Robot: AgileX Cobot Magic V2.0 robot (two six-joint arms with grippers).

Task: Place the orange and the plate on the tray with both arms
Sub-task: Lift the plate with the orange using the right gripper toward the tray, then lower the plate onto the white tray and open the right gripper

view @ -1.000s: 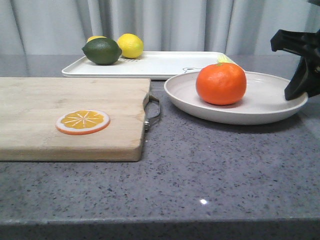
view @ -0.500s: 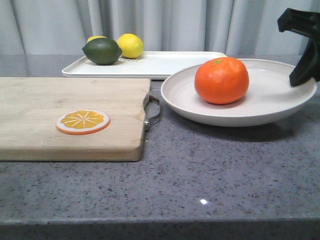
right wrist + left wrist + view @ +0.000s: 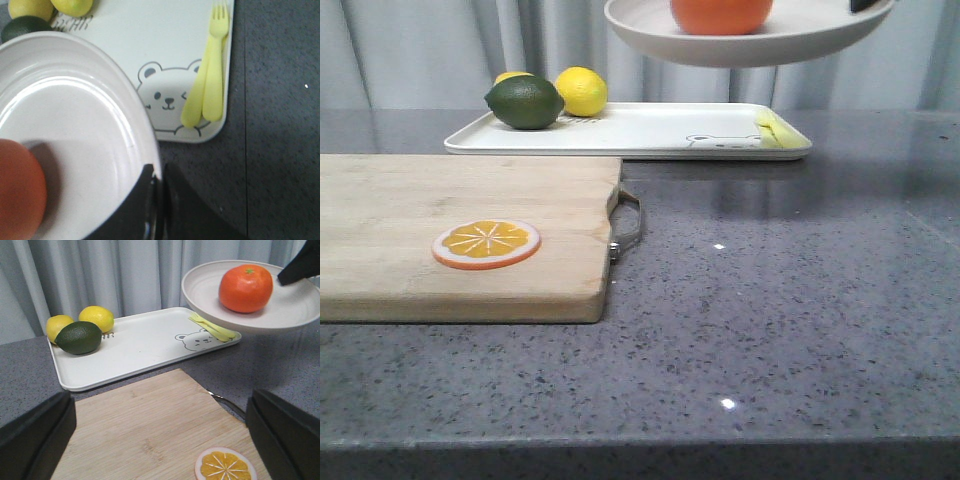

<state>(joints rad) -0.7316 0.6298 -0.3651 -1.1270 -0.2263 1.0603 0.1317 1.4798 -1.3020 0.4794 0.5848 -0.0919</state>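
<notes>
The off-white plate point(image 3: 750, 42) hangs in the air above the tray's right end, with the orange point(image 3: 720, 14) resting in it. My right gripper point(image 3: 161, 181) is shut on the plate's rim point(image 3: 145, 125), and only a dark tip of it point(image 3: 865, 5) shows in the front view. The white tray point(image 3: 640, 130) with the bear drawing point(image 3: 167, 100) lies at the back of the table. My left gripper point(image 3: 160, 425) is open above the wooden board, holding nothing. In the left wrist view the plate point(image 3: 295, 307) and orange point(image 3: 246, 288) float right of the tray point(image 3: 140, 345).
A wooden cutting board point(image 3: 460, 230) with a metal handle point(image 3: 628, 222) lies at the left, an orange slice disc point(image 3: 486, 243) on it. A lime point(image 3: 524, 102) and two lemons point(image 3: 580, 90) fill the tray's left end. A yellow fork point(image 3: 210, 80) lies at its right end.
The right gripper has lifted the plate, with the orange in it, off the table, up and slightly left, so it now hangs over the tray's right end. The left gripper has not moved.
</notes>
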